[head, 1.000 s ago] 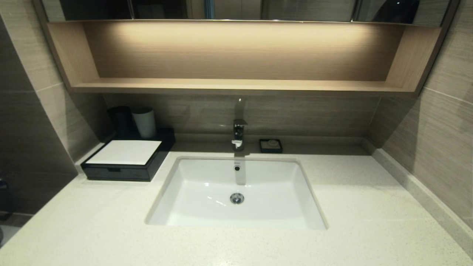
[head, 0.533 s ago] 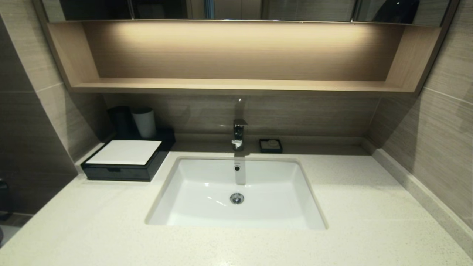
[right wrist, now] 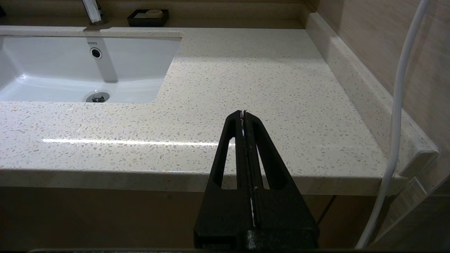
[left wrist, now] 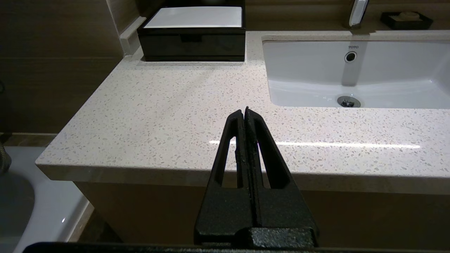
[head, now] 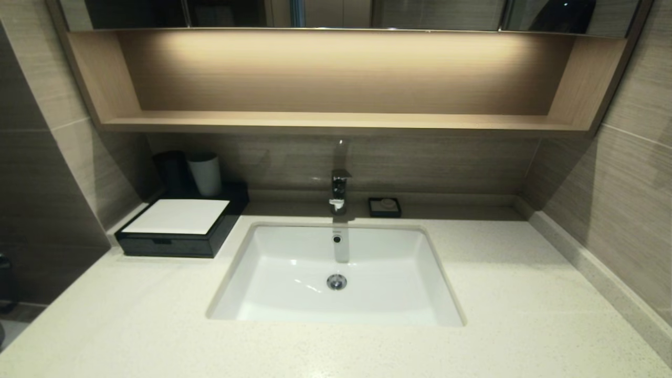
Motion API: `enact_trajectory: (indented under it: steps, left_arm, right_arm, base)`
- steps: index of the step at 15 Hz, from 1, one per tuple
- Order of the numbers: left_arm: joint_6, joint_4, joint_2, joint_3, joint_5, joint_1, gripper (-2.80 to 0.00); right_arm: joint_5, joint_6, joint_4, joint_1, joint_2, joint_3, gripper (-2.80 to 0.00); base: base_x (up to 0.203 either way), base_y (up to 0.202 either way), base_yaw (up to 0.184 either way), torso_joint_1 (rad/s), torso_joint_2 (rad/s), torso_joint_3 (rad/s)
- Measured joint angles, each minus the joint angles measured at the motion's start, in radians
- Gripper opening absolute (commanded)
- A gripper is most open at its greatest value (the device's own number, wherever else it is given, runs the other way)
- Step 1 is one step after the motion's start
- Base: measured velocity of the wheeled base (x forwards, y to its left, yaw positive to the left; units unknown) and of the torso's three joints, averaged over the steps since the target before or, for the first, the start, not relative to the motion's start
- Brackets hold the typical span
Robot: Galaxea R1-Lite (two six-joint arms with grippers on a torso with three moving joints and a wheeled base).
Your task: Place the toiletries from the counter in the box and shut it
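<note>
Grippers sit nearest: the left gripper (left wrist: 245,112) and right gripper (right wrist: 243,116) hang at the near edge of the counter (head: 131,315), fingers pressed together, pinching nothing. No toiletries but the soap in its dish show on the stone in any view. The box (head: 181,231) stands well beyond the left gripper, in the far left corner, drawer pushed in. The risk, as I judge it: reaching again would nudge the drawer open, or knock the cup (head: 206,173) behind it.
</note>
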Motion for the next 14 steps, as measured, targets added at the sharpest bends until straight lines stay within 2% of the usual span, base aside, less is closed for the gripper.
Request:
enact_trajectory:
  steps: [5,8,14]
  left_arm:
    - [0.011,-0.080,-0.016,0.047,0.000,0.000,-2.80]
    - [0.009,-0.040,-0.048,0.049,-0.006,0.000,-2.80]
    - [-0.013,-0.037,-0.068,0.050,-0.001,-0.001,-2.80]
  right_arm:
    - [0.001,0.000,0.000,0.000,0.000,0.000,-2.80]
    - [0.001,0.000,0.000,0.000,0.000,0.000,-2.80]
    - [0.000,0.000,0.000,0.000,0.000,0.000,-2.80]
  base:
    - [0.000,0.000,0.000,0.000,0.00,0.000]
    - [0.000,0.000,0.000,0.000,0.00,0.000]
    - [0.000,0.000,0.000,0.000,0.00,0.000]
